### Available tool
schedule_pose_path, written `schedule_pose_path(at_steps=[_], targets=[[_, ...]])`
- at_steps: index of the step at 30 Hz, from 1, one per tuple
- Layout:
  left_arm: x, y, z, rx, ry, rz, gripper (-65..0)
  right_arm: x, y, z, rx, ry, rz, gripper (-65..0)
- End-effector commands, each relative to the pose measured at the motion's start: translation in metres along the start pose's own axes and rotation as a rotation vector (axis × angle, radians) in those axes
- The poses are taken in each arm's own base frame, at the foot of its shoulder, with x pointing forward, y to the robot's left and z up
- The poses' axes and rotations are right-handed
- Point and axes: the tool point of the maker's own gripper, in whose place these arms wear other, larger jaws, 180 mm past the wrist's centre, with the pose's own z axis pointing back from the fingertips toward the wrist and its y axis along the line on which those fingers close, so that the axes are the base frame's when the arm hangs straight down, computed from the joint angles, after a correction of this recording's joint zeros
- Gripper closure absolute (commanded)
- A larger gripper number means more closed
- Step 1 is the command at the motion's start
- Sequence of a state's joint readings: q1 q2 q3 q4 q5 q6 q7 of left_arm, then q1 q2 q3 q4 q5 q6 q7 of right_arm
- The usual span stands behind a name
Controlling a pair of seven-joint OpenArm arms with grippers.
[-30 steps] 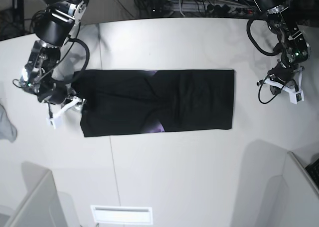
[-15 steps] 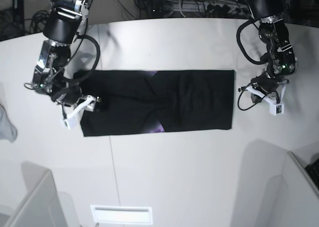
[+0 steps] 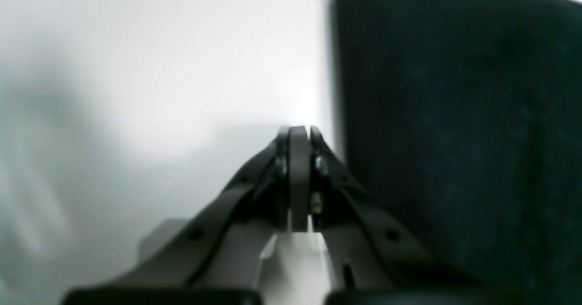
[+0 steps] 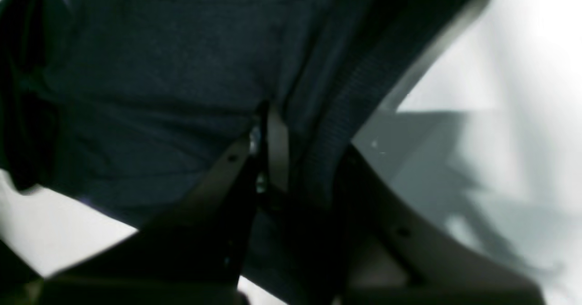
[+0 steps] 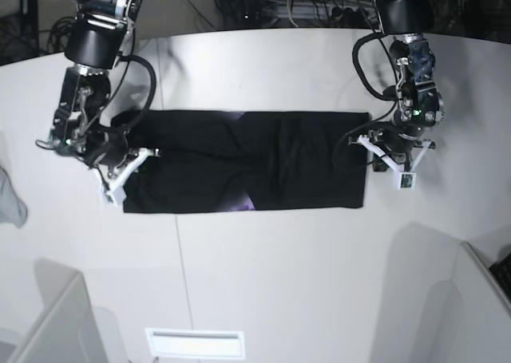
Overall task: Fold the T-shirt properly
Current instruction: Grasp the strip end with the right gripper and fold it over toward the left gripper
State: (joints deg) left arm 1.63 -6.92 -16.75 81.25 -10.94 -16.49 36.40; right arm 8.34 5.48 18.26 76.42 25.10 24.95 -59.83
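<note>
Two arms | right fingers (image 4: 291,159) clamp T-shirt (image 5: 247,171) end | left fingers (image 3: 298,134) closed empty, beside opposite edge

black t-shirt (image 5: 239,162) lies folded lengthwise on white table (image 5: 271,275) between both arms.

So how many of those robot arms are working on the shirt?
2. One arm is at the left end of the black T-shirt in the base view; the other arm is at its right end. None seems hidden.
</note>
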Motion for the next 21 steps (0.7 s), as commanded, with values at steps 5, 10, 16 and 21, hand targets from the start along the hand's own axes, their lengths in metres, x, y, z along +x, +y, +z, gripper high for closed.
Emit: schedule_pose_path(at_steps=[5, 10, 16, 21], targets=[[0.005, -0.015, -0.004, -0.022, 0.0, 0.019, 0.0, 0.043, 0.032, 0.015, -0.089, -0.093, 0.137, 0.0], [0.003, -0.043, -0.007, -0.08, 0.015, -0.051, 0.0, 0.051, 0.065, 0.023, -0.086, -0.147, 0.161, 0.0], [0.0, -0.051, -0.008, -0.097, 0.021, -0.068, 0.0, 0.056, 0.107, 0.035, -0.051, -0.199, 0.226, 0.0], [0.004, -0.054, -0.01, -0.103, 0.017, -0.074, 0.0, 0.064, 0.143, 0.043, 0.018, -0.257, 0.235, 0.0]])
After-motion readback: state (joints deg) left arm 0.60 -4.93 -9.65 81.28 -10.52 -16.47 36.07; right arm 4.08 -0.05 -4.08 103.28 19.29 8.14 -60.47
